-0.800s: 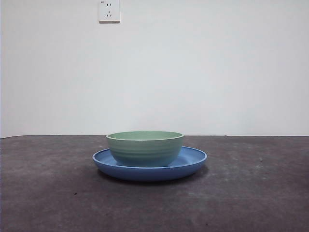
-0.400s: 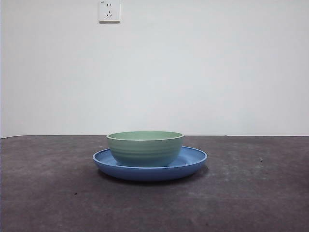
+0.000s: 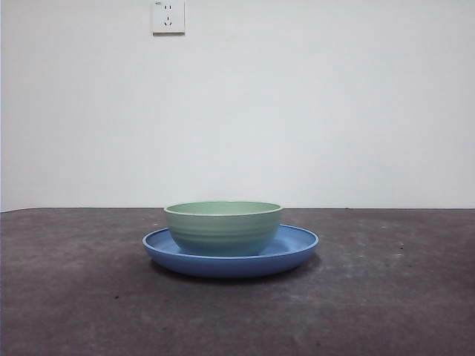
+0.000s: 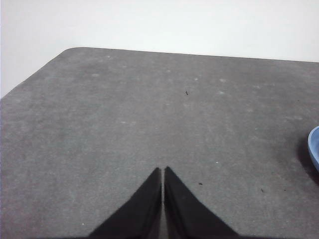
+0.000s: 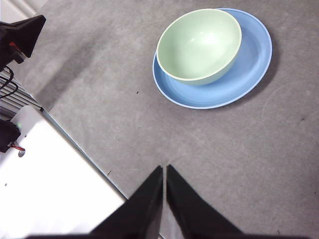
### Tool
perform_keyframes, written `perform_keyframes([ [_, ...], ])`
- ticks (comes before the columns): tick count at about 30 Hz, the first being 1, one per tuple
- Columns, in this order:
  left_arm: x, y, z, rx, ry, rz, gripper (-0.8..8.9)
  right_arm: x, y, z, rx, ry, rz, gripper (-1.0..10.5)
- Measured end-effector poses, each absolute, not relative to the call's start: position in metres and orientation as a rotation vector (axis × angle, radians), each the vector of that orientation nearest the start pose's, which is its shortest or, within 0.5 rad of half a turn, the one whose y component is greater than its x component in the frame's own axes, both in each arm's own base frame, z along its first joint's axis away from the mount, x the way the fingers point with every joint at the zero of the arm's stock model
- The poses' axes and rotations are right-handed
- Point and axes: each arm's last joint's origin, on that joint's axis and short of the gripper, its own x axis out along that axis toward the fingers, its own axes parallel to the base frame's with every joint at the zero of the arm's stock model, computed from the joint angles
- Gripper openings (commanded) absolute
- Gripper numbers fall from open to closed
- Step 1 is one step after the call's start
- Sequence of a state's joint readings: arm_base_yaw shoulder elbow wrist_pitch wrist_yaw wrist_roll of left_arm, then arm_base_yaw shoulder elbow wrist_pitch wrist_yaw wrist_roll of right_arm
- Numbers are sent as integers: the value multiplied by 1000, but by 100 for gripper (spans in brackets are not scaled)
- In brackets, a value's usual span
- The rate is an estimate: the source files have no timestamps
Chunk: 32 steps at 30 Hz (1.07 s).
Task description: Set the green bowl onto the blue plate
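The green bowl (image 3: 223, 227) stands upright on the blue plate (image 3: 297, 248) in the middle of the table, off-centre toward the plate's left side in the front view. The right wrist view shows the empty green bowl (image 5: 199, 46) on the blue plate (image 5: 249, 69) from above. My right gripper (image 5: 164, 170) is shut and empty, raised well away from the plate. My left gripper (image 4: 163, 172) is shut over bare table, with only an edge of the blue plate (image 4: 315, 149) showing at the side. Neither gripper appears in the front view.
The dark grey table (image 3: 386, 297) stretches around the plate. A white wall with a socket (image 3: 168, 16) stands behind. In the right wrist view a white platform (image 5: 45, 184) and black hardware with cables (image 5: 15, 40) lie past the table's edge.
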<state>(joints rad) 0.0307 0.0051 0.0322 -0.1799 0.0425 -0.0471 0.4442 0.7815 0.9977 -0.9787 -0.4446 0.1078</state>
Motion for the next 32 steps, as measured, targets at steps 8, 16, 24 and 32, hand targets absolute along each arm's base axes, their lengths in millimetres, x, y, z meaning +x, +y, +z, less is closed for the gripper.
perform_keyframes([
  [8, 95, 2, 157, -53, 153, -9, 9, 109, 66, 336, 96, 832, 801, 6],
  [16, 95, 2, 157, -53, 153, -9, 9, 108, 62, 337, 80, 801, 785, 6],
  [24, 95, 2, 157, -53, 153, -8, 9, 99, 31, 339, 51, 396, 600, 6],
  [32, 95, 2, 157, -53, 153, -8, 9, 98, 11, 273, 3, 138, 359, 6],
])
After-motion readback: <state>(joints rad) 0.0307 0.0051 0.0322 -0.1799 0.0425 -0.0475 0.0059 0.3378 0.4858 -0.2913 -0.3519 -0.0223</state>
